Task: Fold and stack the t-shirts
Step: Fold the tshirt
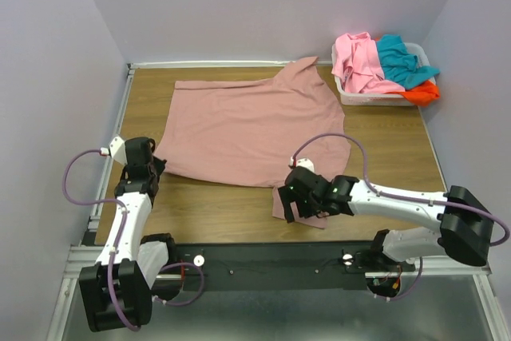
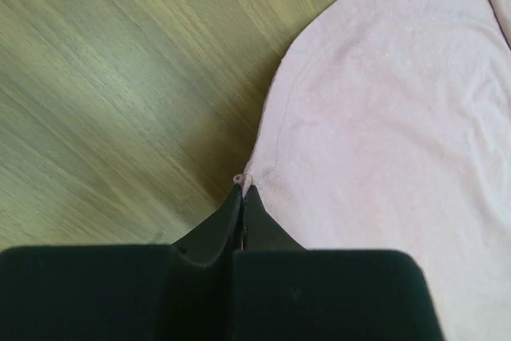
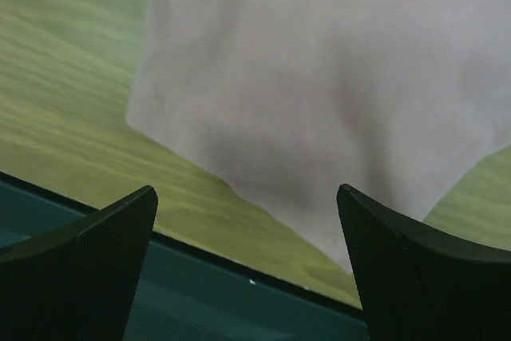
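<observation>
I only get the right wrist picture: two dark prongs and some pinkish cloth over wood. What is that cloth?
Observer: It is a mauve t-shirt spread flat on the table. The right fingers are open over its near corner.
Operator: Is the other arm doing anything?
Observer: Yes. The left fingers are shut on the t-shirt's left edge.
Operator: Are there more clothes?
Observer: A white basket at the far right corner holds a crumpled pink shirt, a teal shirt and an orange-red shirt.
</observation>
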